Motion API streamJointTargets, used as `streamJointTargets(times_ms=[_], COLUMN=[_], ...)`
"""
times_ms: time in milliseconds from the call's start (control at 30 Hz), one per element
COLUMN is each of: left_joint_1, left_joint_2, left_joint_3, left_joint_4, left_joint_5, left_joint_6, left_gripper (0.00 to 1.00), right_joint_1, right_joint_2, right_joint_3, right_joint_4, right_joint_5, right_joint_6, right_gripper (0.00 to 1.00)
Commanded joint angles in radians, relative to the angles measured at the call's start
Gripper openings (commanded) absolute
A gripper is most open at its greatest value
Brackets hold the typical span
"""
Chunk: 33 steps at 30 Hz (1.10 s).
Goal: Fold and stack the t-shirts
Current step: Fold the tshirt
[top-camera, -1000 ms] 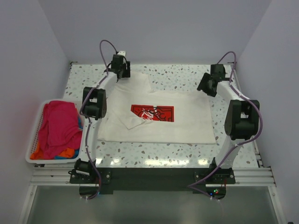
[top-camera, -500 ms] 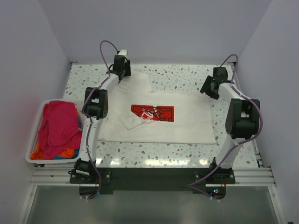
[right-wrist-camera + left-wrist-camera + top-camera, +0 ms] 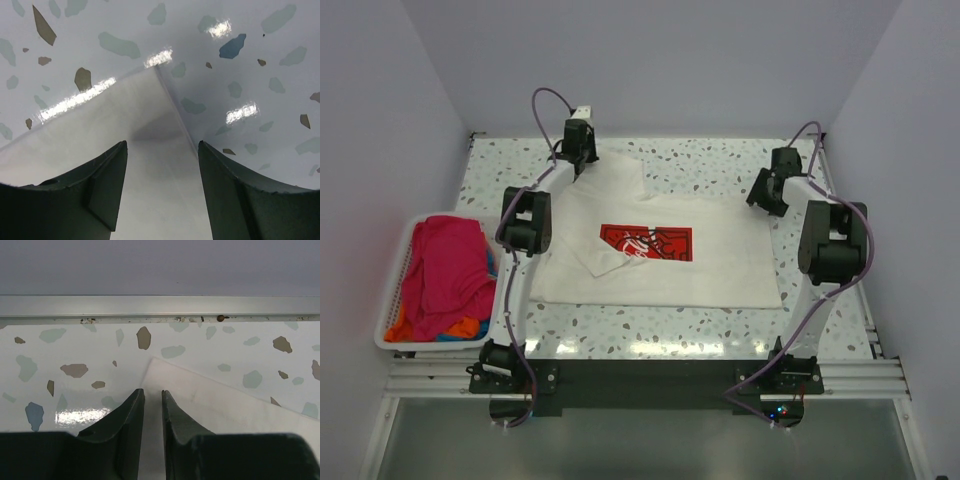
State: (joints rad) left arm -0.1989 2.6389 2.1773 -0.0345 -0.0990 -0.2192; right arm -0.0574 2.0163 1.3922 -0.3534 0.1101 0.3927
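Terrazzo tabletop (image 3: 700,165) carries the white t-shirt (image 3: 720,250), spread flat (red print up). Both arms reach far: left gripper (image 3: 152,392) is closing over the shirt's far-left edge, fingers almost together; right gripper (image 3: 162,145) hangs spread wide above its far-right corner.

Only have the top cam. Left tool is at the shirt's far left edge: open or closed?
Observer: On the left wrist cam, the left tool is nearly closed. There is only a thin slit between the jaws, which sit over a corner of the shirt. I cannot tell whether it pinches cloth.
Operator: And the right tool?
Observer: On the right wrist cam, the right tool is wide open. Its jaws straddle another shirt corner, which looks flat on the table.
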Motion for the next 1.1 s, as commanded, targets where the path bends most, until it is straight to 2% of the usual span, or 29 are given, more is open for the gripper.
streamJointTargets(times_ms=[0,133,300,400,733,1067], left_joint_1=[-0.004,-0.004,-0.004,-0.004,-0.004,-0.004], left_joint_2=[-0.013,-0.026,-0.054,-0.069,-0.100,-0.112], left_joint_3=[-0.004,-0.011,-0.028,-0.030,-0.030,-0.033], left_joint_4=[0.087,0.091,0.110,0.119,0.153,0.180], left_joint_5=[0.025,0.025,0.005,0.010,0.021,0.036], left_joint_6=[-0.014,-0.012,-0.003,-0.005,-0.009,-0.016], left_gripper=[0.25,0.19,0.07,0.04,0.00,0.00], right_joint_1=[-0.004,-0.004,-0.004,-0.004,-0.004,-0.004], right_joint_2=[0.018,0.010,0.002,0.007,0.067,0.136], right_joint_3=[0.065,0.068,0.064,0.077,0.165,0.194], right_joint_4=[0.013,0.017,0.031,0.033,0.027,0.022], right_joint_5=[0.031,0.039,0.054,0.059,0.074,0.039], right_joint_6=[-0.022,-0.032,-0.045,-0.049,-0.075,-0.046], right_gripper=[0.62,0.63,0.63,0.63,0.64,0.59])
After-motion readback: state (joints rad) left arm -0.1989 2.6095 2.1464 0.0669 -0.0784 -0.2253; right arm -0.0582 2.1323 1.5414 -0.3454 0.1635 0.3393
